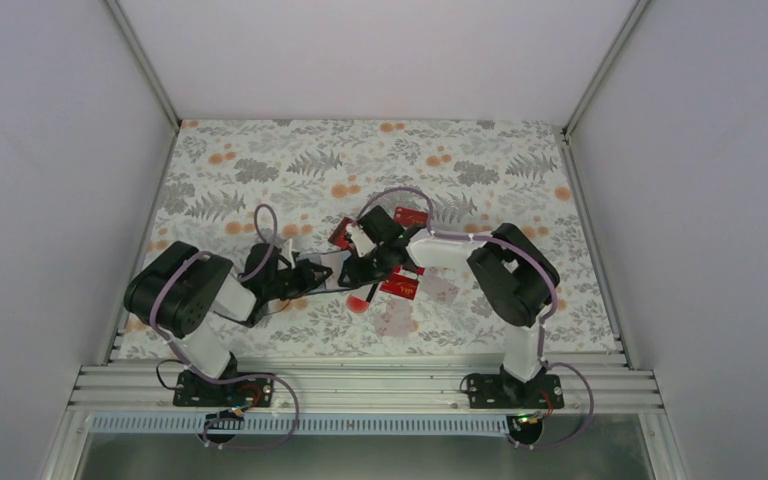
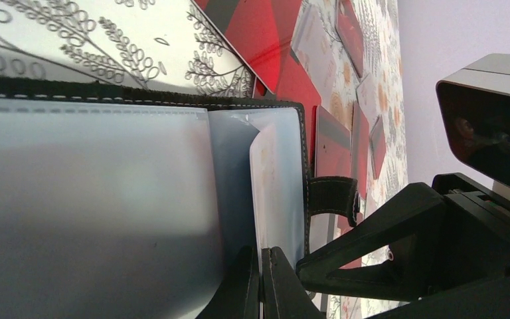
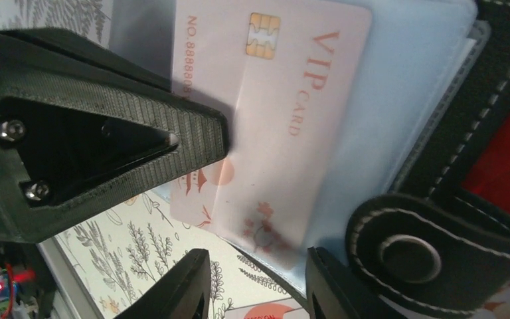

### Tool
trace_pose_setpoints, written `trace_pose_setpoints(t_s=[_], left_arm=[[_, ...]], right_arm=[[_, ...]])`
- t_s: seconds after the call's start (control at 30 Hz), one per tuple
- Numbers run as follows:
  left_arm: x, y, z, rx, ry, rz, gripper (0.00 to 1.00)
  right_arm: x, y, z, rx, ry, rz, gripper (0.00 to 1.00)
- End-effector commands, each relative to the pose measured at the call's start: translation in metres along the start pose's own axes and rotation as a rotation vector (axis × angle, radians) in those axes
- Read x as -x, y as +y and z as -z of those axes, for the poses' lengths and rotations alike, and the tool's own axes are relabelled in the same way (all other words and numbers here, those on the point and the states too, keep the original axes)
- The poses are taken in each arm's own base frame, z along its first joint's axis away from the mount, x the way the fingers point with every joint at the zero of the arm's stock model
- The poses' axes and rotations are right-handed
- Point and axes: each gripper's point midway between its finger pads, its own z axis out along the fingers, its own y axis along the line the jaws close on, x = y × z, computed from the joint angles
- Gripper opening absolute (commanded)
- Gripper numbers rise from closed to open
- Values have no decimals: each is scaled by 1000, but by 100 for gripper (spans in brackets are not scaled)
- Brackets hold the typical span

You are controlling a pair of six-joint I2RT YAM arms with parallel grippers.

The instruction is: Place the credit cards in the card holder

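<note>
Currently, the card holder (image 2: 106, 219) is open at table (image 1: 260, 160) centre. A pale VIP card (image 3: 285, 100) is seated inside, clamped by the left gripper; the right gripper (image 3: 255, 286) is spread apart below it. Red credit cards (image 1: 410, 215) are scattered alongside.

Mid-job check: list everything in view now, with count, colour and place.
card holder: one, black, grey-blue inside, open between the grippers.
VIP card: one, pale pink, in the holder's clear sleeve.
red cards: at least three, red, loose around the holder.
pale cards: at least two, whitish, loose on the cloth.
red spot: one, red, on a whitish card beside them.
floral cloth: one, white-grey-orange, covering the table.
left gripper: one, black, shut on the VIP card's edge.
right gripper: one, black, open at the VIP card.
</note>
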Motion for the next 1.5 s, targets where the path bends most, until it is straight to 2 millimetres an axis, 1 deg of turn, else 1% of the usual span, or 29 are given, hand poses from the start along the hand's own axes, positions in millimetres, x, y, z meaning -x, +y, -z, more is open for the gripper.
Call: trace_pose_setpoints(t_s=[0.0,0.07,0.17,0.2,0.27,0.3,0.43,0.53,0.6,0.73,0.9,0.97,1.07,1.17,1.2,1.33,1.47], left_arm=[[-19,20,-5,72,87,18,2],[-18,22,-6,89,101,7,3],[-17,25,-8,131,121,-11,4],[-17,27,-8,149,128,-18,9],[-15,29,-9,177,140,-33,24],[-14,28,-9,186,144,-41,29],[-9,28,-8,239,168,-60,43],[-5,26,-6,286,180,-82,46],[2,24,-7,327,185,-103,47],[6,32,-6,452,229,-134,47],[8,35,-9,559,287,-151,47],[9,33,-10,592,301,-153,48],[11,29,-9,650,312,-151,58],[16,23,-7,694,309,-158,72],[17,21,-7,708,309,-161,76],[24,15,-2,759,310,-177,84],[22,15,1,786,324,-175,85]], right_arm=[[-44,-51,8,-261,155,-77,41],[-33,-48,18,-263,128,-76,44],[-16,-49,31,-277,86,-95,49],[-10,-50,35,-279,73,-102,51],[1,-51,39,-282,51,-116,56],[4,-51,40,-281,45,-122,57],[5,-56,32,-271,50,-147,59],[5,-55,28,-238,44,-166,59],[7,-49,24,-195,41,-167,58],[14,-38,22,-135,26,-160,52],[21,-33,21,-113,14,-151,44],[22,-32,21,-108,10,-151,42],[23,-31,21,-95,3,-153,40],[20,-31,18,-84,1,-159,38],[20,-31,18,-82,0,-161,38],[17,-33,15,-79,1,-160,37],[15,-36,12,-76,5,-159,36]])
